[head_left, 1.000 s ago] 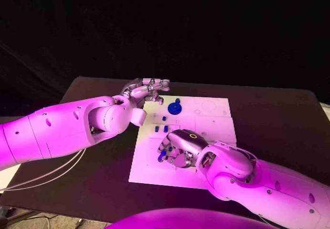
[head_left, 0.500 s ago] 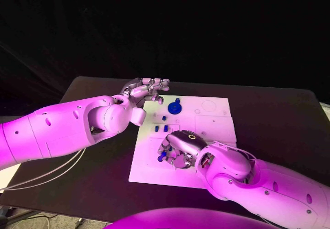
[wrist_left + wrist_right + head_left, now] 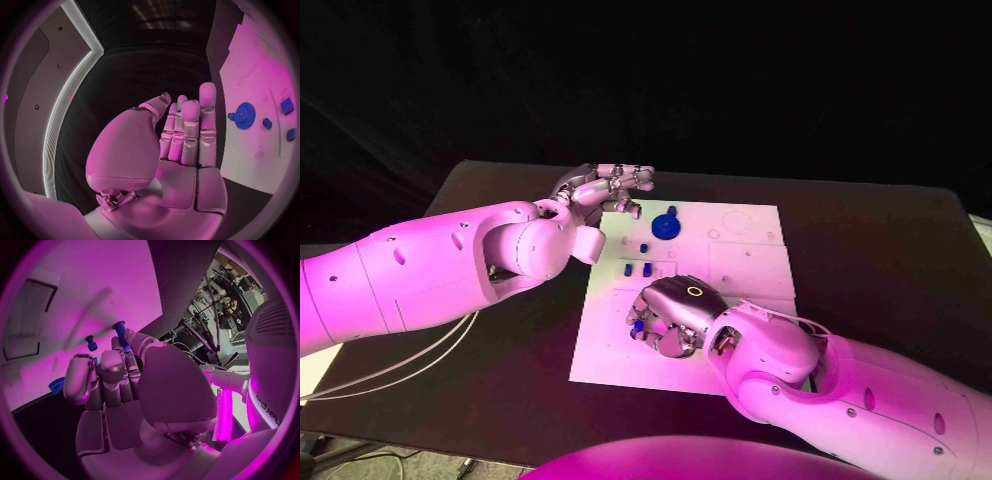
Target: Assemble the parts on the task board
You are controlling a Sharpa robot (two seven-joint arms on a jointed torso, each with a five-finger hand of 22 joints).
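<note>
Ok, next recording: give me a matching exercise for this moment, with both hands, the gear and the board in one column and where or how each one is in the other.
Things:
1. left hand
2. right hand
3. blue gear
4. task board

States:
A. lies flat on the black table
B. holds a blue peg in its fingers over the board's near part
C. sits on the board's far part
D. hovers at the board's far left corner, holding nothing

Pairs: 1-D, 2-B, 3-C, 4-A
</note>
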